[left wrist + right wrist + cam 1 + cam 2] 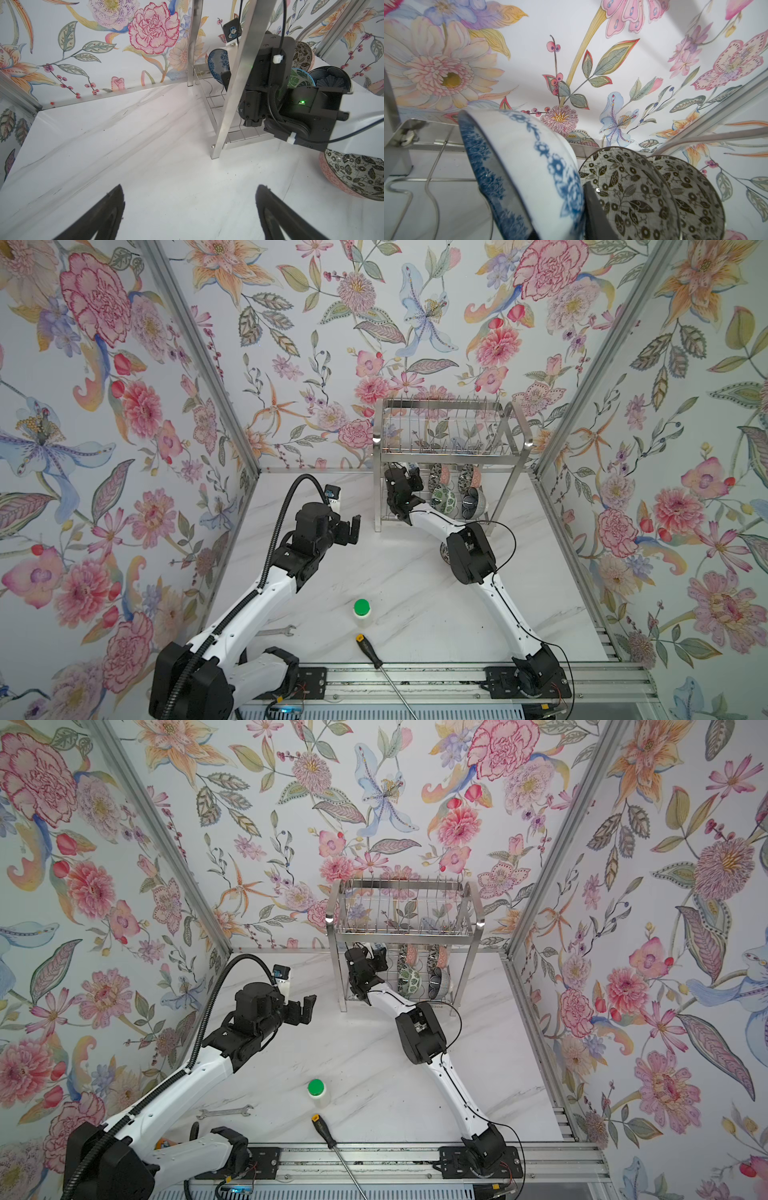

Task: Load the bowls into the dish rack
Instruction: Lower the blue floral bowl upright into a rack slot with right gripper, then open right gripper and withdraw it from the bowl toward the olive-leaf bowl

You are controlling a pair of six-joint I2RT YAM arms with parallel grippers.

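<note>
The dish rack [444,456] [399,934] stands at the back of the table. On its lower shelf, tilted on edge, sit two black-and-white floral bowls [436,477] [633,197], a green leaf bowl [444,497] [299,78] and a dark navy bowl [471,504] [330,79]. My right gripper [409,477] [560,218] reaches into that shelf's left end, shut on the wall of a blue floral bowl [529,166] [218,64]. One finger [591,199] lies against the bowl's outside; the other is hidden. Another black-and-white bowl [353,176] [444,551], pinkish outside, rests on the table under the right arm. My left gripper [349,531] [190,188] hovers open and empty left of the rack.
Near the front of the marble table stand a white bottle with a green cap [361,610], a screwdriver [370,651] and a wrench [276,631]. Floral walls close in the left, back and right. The rack's steel leg [232,93] stands between my left gripper and the bowls.
</note>
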